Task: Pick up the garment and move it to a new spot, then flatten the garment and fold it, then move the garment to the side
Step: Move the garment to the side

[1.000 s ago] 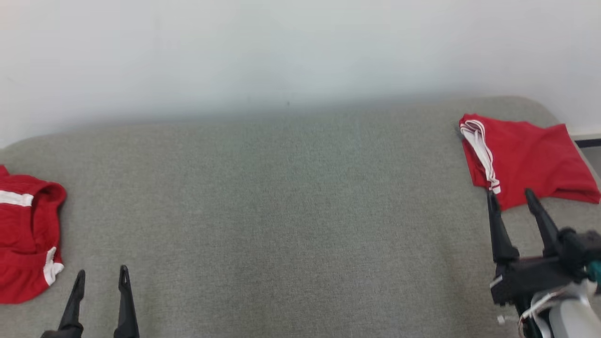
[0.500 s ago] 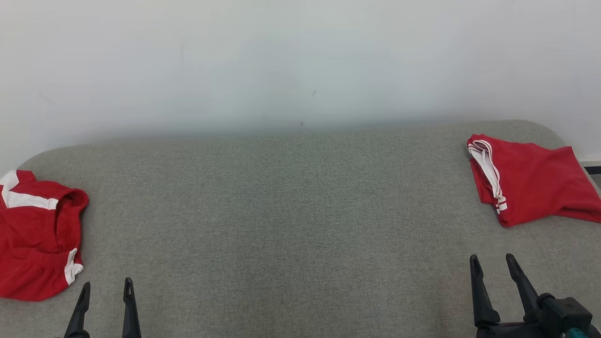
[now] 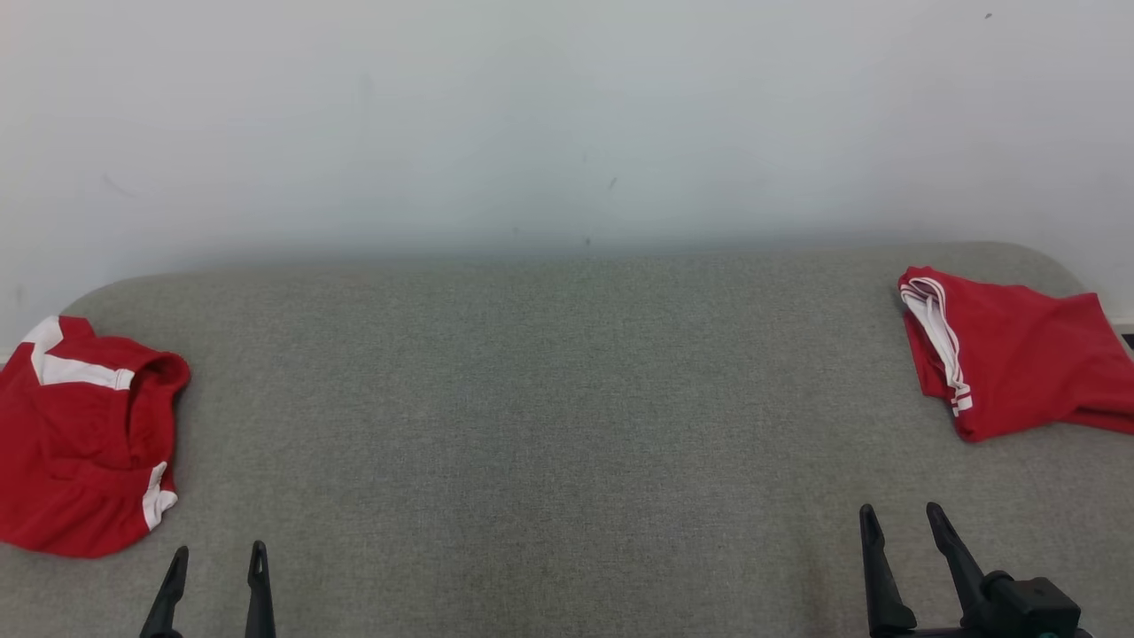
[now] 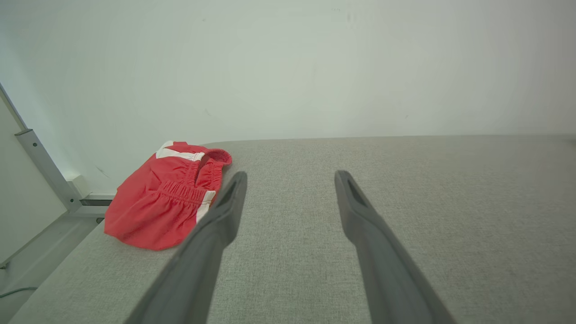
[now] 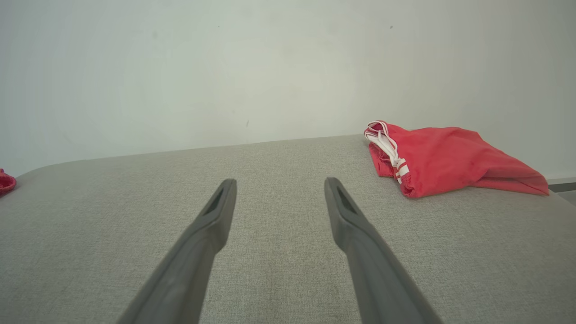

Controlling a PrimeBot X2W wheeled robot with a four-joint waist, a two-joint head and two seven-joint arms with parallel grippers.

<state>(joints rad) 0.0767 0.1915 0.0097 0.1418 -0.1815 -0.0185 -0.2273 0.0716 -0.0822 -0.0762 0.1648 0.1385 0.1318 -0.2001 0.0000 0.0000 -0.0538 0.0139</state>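
- I am looking down over a wide grey fabric-covered counter (image 3: 549,399) set against a plain pale wall (image 3: 532,115).
- The left tool (image 3: 220,549) sits low at the near left, its two dark fingers apart and holding nothing.
- The right tool (image 3: 899,509) sits low at the near right, also spread apart and empty.
- The crumpled red shorts (image 3: 80,443) lie at the far left edge of the counter, near my left tool but not touching it.
- They are bunched in a loose heap, with a gathered elastic waistband, white side panels and one opening gaping upward.
- A folded red garment (image 3: 1019,363) lies at the far right edge, well apart from the shorts, fairly flat, with white trim along its left side.
- I judge the folded piece finished and the heap next in line.
- To lift it well, I would swing the left tool over the waistband ridge, come down with the fingers wide, and pinch one firm layer.
- I would avoid grabbing the whole bundle, since thin cloth like this likely slides and drags.
- The bare middle of the counter looks like the best place to set it down.
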